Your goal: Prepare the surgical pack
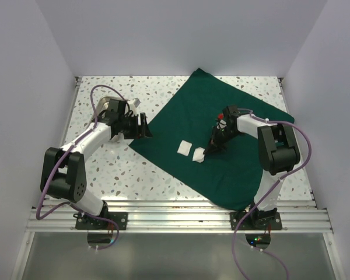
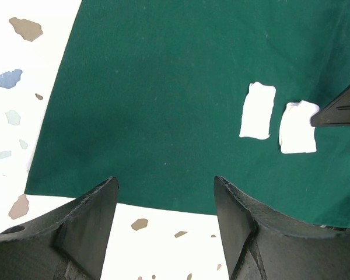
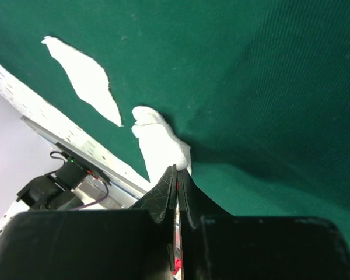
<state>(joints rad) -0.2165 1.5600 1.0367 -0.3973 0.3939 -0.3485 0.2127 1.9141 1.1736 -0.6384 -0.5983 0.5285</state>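
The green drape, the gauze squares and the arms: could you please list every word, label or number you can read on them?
No text can be read in any view.
The green drape is plain.
The two gauze squares are blank.
The red and white patch on the right arm is too small to read.
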